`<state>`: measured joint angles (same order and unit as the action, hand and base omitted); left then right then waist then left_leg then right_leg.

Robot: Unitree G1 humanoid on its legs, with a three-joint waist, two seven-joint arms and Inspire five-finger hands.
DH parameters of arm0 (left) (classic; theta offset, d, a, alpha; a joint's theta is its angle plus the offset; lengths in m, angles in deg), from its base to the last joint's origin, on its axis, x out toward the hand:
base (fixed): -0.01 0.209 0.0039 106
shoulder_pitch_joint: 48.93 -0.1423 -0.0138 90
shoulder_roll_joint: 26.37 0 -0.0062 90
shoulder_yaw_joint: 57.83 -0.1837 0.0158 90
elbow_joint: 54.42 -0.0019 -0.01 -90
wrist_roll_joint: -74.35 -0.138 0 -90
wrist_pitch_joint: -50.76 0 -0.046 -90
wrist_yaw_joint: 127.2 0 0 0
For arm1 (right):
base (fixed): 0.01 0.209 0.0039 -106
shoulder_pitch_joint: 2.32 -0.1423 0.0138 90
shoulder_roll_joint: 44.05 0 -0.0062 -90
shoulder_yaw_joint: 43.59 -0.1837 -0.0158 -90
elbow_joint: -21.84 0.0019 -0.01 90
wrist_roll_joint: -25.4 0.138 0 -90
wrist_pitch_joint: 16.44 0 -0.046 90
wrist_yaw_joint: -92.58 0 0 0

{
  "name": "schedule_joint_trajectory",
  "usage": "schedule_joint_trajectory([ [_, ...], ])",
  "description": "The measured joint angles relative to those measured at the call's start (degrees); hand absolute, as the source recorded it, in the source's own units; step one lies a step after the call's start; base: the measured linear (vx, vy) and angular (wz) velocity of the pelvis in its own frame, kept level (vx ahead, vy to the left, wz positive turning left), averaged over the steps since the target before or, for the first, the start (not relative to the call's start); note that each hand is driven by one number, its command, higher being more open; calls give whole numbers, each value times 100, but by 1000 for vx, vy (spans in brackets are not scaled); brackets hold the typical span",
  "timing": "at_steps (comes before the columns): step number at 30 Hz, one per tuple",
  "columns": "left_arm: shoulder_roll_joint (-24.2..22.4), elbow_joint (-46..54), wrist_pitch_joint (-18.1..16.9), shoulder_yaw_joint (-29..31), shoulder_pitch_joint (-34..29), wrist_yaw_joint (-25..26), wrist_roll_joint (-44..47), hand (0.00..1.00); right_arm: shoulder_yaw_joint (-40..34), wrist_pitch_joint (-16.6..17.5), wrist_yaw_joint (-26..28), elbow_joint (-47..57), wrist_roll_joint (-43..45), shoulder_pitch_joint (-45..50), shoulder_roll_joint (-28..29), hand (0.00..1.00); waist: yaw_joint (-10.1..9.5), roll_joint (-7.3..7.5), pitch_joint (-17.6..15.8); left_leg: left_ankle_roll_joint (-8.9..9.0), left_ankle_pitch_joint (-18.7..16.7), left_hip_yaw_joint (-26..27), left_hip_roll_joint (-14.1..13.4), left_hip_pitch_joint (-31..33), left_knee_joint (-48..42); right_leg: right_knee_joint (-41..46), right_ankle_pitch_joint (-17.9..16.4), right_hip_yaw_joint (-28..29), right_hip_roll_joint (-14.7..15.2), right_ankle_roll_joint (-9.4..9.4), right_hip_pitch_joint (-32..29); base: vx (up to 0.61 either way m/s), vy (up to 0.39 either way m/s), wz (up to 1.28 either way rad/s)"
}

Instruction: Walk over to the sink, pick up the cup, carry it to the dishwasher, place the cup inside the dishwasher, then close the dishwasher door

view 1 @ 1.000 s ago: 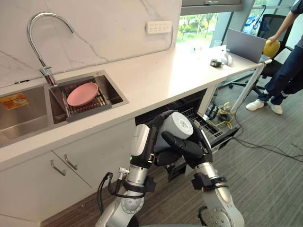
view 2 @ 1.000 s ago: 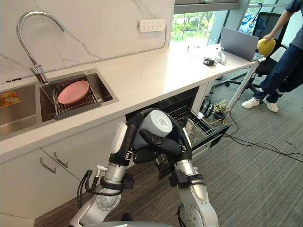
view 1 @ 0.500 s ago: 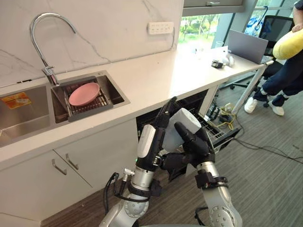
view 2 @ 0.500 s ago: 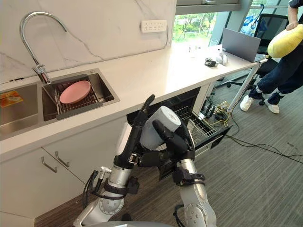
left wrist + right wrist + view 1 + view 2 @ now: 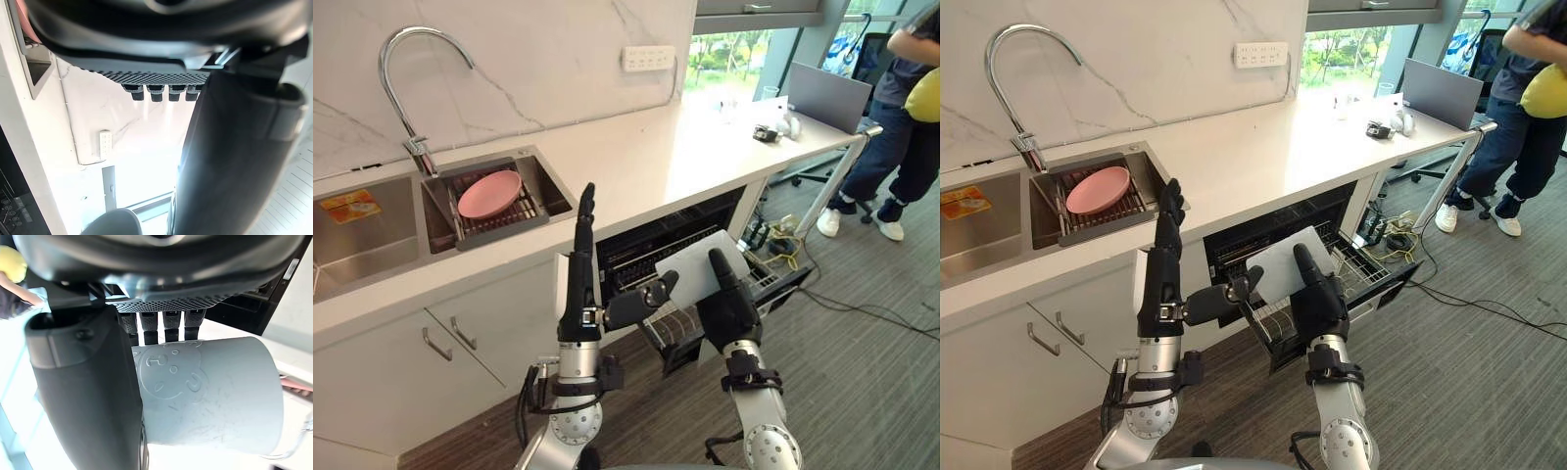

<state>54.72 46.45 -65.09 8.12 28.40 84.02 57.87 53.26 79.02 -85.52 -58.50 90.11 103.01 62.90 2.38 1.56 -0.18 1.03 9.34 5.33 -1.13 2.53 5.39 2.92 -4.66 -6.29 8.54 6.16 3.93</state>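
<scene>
Behind right hand (image 5: 730, 311), cup (image 5: 689, 270) half hidden

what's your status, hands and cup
Left hand open, fingers straight up. Right hand shut on cup, in front of the open dishwasher. Person standing off to the right.

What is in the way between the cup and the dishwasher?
Nothing visible. The right hand holds the cup by the pulled-out rack of the open dishwasher; the left hand stands open beside it.
</scene>
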Motion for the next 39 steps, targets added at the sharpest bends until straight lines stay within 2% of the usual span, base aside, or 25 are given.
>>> schedule_joint_trajectory([
  [3,-55,-5,0,13,-25,-42,176,100,-45,268,-67,-6,2,7,26,0,-4,-1,-1,0,0,-10,1,0,0,-1,0,-11,0,0,8,0,0,0],
  [7,-130,-69,109,88,-106,-164,508,100,-333,410,-374,-120,-937,0,27,0,-10,-3,-2,0,1,-24,2,-3,0,-1,-1,-23,0,0,19,0,0,1],
  [9,-193,-407,406,314,-179,-337,836,100,-620,400,-643,-350,-1757,-27,-9,0,-23,-6,-5,5,9,-64,5,-6,0,-2,-2,-55,-1,1,41,0,0,7],
  [11,-209,-678,633,493,-250,-423,1063,100,-769,368,-788,-459,-2166,-57,-50,0,-26,-13,-14,7,12,-79,5,-6,0,-2,-3,-69,-4,2,48,-6,-5,6],
  [13,-297,-1422,1134,964,-403,-568,1672,100,-1095,232,-1009,-626,-2977,-162,-196,0,-29,-30,-43,13,17,-122,6,1,1,-12,-5,-111,-6,0,68,-10,-10,9],
  [17,-324,-2014,1521,1507,-828,-643,1923,100,-1488,136,-1479,-1056,-3955,-500,-514,0,-128,-8,-170,26,73,-318,10,125,-1,-29,-14,-317,-27,-12,59,-7,-21,25],
  [19,-225,-1992,1524,1533,-895,-665,1861,100,-1668,2,-1817,-1693,-4370,-1092,-909,0,-352,-14,-378,33,135,-447,-5,265,-2,1,-8,-441,-55,-21,-14,-55,-16,34],
  [21,-120,-1966,1520,1479,-846,-735,1786,100,-1675,-159,-1963,-2184,-4486,-1622,-1165,0,-463,-24,-489,39,177,-522,-18,383,-3,9,6,-534,-83,-39,-88,-66,-8,27],
  [23,41,-1960,1494,1327,-630,-875,1688,100,-1662,-325,-2157,-2838,-4612,-2488,-1476,0,-642,-19,-734,16,250,-689,-38,574,-7,15,30,-691,-117,-55,-195,-50,-12,32],
  [28,118,-1946,1484,1218,-205,-913,1471,100,-1629,-442,-2261,-3739,-4689,-3927,-2023,0,-985,1,-1208,21,371,-854,-46,879,-33,34,95,-851,-157,-12,-388,10,-29,19],
  [33,334,-1925,1432,1263,33,-888,1471,100,-1281,-638,-2022,-4474,-4688,-4840,-2530,0,-1121,41,-1650,5,408,-951,-27,1019,-35,82,48,-958,-144,-11,-493,40,-34,10],
  [39,381,-1928,1401,1455,310,-704,1479,100,-1012,-946,-1789,-5331,-4697,-5587,-2870,0,-1250,30,-2194,24,435,-990,-42,1209,-35,457,-117,-974,-113,-30,-833,-2,-2,1],
])
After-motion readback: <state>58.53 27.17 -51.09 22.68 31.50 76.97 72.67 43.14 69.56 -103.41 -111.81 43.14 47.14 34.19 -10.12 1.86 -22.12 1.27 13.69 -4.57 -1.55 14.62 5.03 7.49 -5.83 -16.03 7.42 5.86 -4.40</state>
